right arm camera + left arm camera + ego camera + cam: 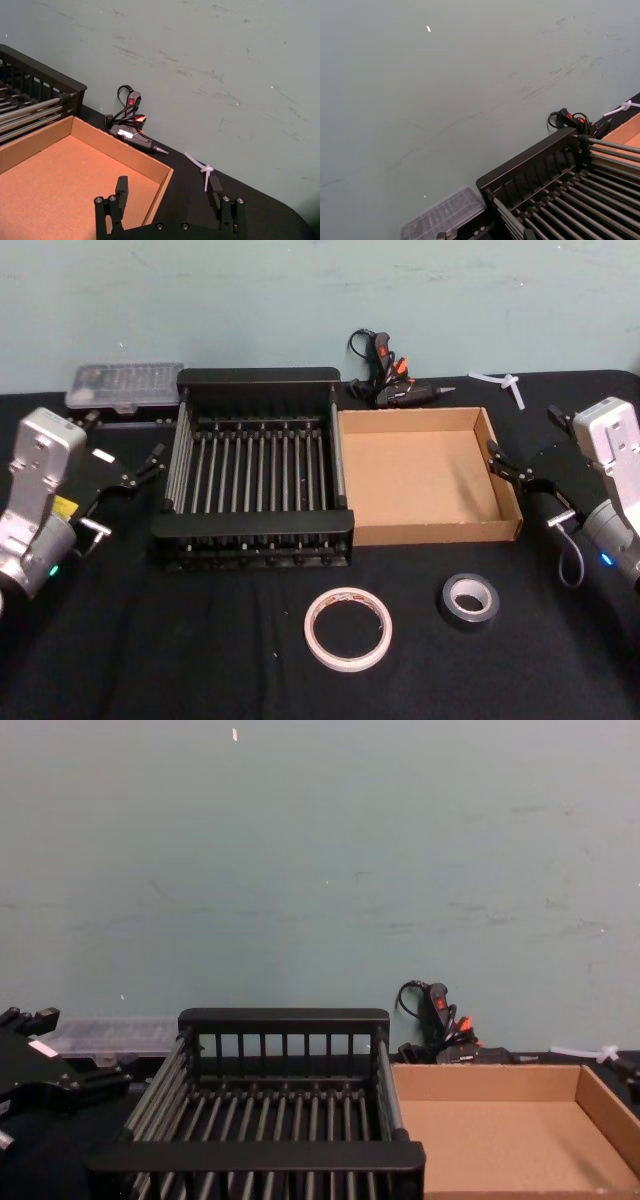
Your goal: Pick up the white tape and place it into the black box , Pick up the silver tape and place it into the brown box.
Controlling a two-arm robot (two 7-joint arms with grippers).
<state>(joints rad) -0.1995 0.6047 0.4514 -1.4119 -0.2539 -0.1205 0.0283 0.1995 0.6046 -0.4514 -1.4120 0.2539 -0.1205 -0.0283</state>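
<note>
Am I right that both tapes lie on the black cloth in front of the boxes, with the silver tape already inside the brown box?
Not quite. The head view shows the silver tape on the cloth beside the white tape, in front of the brown box, not inside it; that box's floor is bare.

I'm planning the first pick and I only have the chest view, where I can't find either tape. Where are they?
Observer: The white tape lies flat, nearer the robot than the boxes, about where the black box meets the brown box.
Operator: And the silver one?
Observer: The silver tape lies flat to the white one's right, in front of the brown box.
Operator: Right gripper?
Observer: The right gripper is open and empty, by the brown box's right wall.
</note>
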